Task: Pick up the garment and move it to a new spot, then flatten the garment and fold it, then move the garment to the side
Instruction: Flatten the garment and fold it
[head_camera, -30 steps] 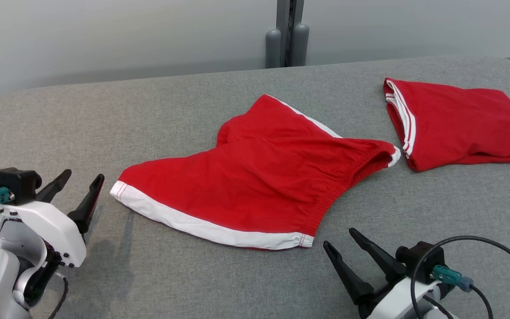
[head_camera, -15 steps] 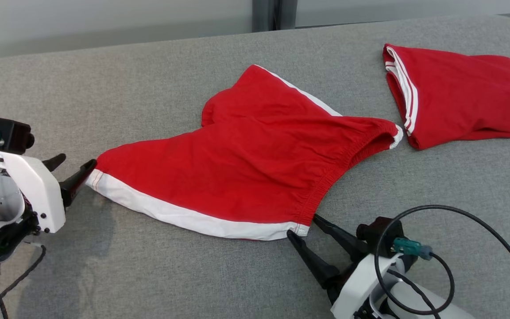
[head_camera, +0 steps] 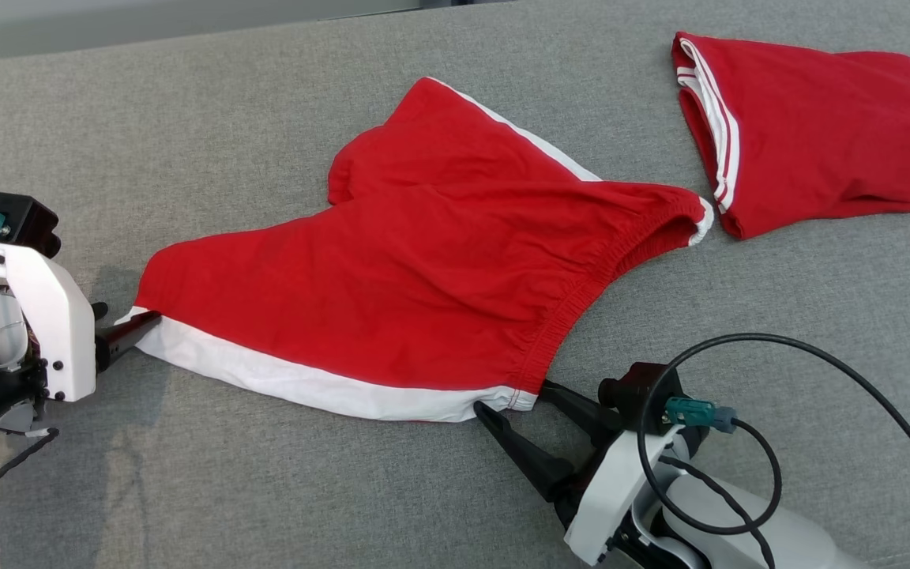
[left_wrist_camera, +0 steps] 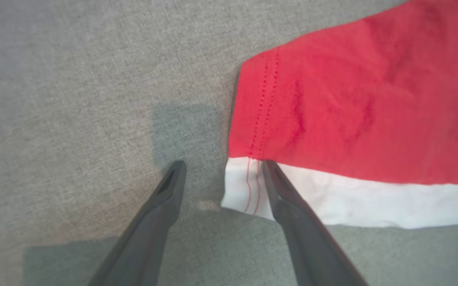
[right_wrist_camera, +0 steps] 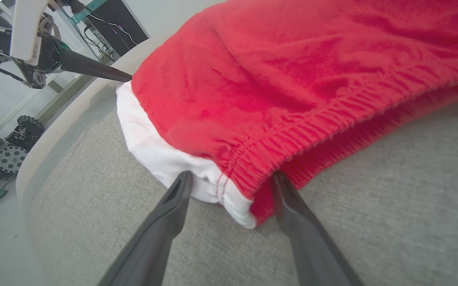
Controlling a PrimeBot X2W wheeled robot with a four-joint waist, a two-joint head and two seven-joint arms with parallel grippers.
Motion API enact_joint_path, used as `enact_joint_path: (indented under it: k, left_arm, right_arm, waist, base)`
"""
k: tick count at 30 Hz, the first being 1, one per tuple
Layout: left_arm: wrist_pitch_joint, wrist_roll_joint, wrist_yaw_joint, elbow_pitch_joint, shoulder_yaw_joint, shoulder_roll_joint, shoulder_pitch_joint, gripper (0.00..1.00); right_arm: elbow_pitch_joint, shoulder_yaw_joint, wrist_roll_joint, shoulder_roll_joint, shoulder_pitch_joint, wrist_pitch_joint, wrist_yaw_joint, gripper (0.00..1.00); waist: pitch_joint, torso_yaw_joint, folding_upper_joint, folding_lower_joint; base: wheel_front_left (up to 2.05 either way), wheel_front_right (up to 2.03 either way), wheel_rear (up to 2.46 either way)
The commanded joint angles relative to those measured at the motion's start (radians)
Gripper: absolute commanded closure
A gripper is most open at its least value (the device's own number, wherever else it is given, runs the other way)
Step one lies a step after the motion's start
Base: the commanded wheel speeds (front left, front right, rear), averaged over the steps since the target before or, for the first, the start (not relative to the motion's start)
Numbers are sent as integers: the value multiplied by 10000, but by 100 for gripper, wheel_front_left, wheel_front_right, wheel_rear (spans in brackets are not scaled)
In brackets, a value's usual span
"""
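Note:
The garment (head_camera: 423, 284), red shorts with a white hem band and an elastic waistband, lies spread on the grey table (head_camera: 186, 158). My left gripper (head_camera: 127, 318) is open at its near left corner; in the left wrist view the white hem corner (left_wrist_camera: 245, 186) sits between the fingers of the left gripper (left_wrist_camera: 223, 165), the right finger lying over the cloth. My right gripper (head_camera: 513, 397) is open at the near right corner. In the right wrist view the right gripper (right_wrist_camera: 232, 176) straddles the corner where hem and waistband (right_wrist_camera: 292, 139) meet. Neither gripper has closed on the cloth.
A second red garment (head_camera: 810, 134) with white stripes lies folded at the far right of the table. A black cable (head_camera: 779, 348) loops over my right wrist. In the right wrist view the table edge (right_wrist_camera: 26, 167) drops to a floor with wheeled machines (right_wrist_camera: 10, 155).
The head camera has tilted down. Both grippers have come down to the garment's two near corners, staying open. The garment has not moved.

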Motion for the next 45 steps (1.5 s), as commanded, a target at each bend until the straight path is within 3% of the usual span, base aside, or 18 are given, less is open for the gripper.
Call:
enact_joint_path:
  k: [1, 3, 4, 5, 6, 7, 8, 9, 18, 27, 36, 43, 45]
  left_arm:
    - [90, -160, -12, 85, -142, 66, -162, 0]
    - [202, -317, -12, 119, -312, 90, -270, 0]
    - [241, -412, -12, 140, -387, 96, -311, 0]
    - [258, -465, -12, 149, -462, 110, -336, 14]
    - [258, -517, -12, 156, -538, 124, -379, 53]
    - [241, -561, -12, 155, -620, 136, -437, 97]
    - [216, -623, -12, 156, -677, 144, -481, 100]
    - [193, -673, -12, 155, -756, 156, -515, 100]
    - [-200, -1210, -13, 42, -1179, 322, -468, 100]
    - [-1055, -2188, -11, -797, -1181, 609, 2, 100]
    - [-3100, -3332, -13, -3108, -668, 1278, 1635, 100]
    - [-5119, -3683, 4, -5342, -154, 2082, 3386, 100]
    - [-5635, -3581, 207, -5934, -88, 2299, 3863, 100]
  right_arm:
    - [11, 136, 133, -21, -126, -17, 4, 0]
    - [-31, 192, 203, -19, -208, -13, 4, 0]
    - [-52, 195, 203, -19, -233, -15, 4, 6]
    - [-68, 192, 211, -12, -258, -17, 4, 29]
    - [-86, 181, 214, -2, -273, -18, 4, 56]
    - [-103, 170, 203, 4, -279, -18, 4, 69]
    - [-116, 163, 187, 7, -279, -19, 4, 90]
    - [-124, 155, 175, 12, -271, -19, 4, 100]
    - [-199, -7, 225, -73, -3, -23, 4, 100]
    - [-527, -545, 260, -597, 618, -24, 4, 100]
    - [-1685, -1655, 5, -1584, 1845, -24, 4, 100]
    - [-3477, -2643, 7, -2425, 2846, -23, 4, 100]
    - [-4047, -2907, 76, -2730, 3173, -23, 4, 100]
  waist:
    - [38, -32, 0, 0]
    - [60, -57, 0, 0]
    - [62, -64, 0, 0]
    - [61, -67, 0, 0]
    - [57, -66, 0, 0]
    - [49, -62, 0, 0]
    - [35, -56, 0, 0]
    - [4, -52, 0, 0]
    - [-465, -19, 0, 0]
    - [-1500, 32, 0, 0]
    - [-2671, 138, 0, 0]
    - [-3091, 206, 0, 0]
    - [-3214, 262, 0, 0]
  base:
    - [0, 0, 0]
    - [0, 0, 0]
    - [0, 0, 0]
    - [0, 0, 0]
    - [0, 0, 0]
    - [0, 0, 0]
    - [0, 0, 0]
    - [0, 0, 0]
    - [0, 0, 0]
    - [0, 0, 0]
    - [0, 0, 0]
    - [0, 0, 0]
    - [0, 0, 0]
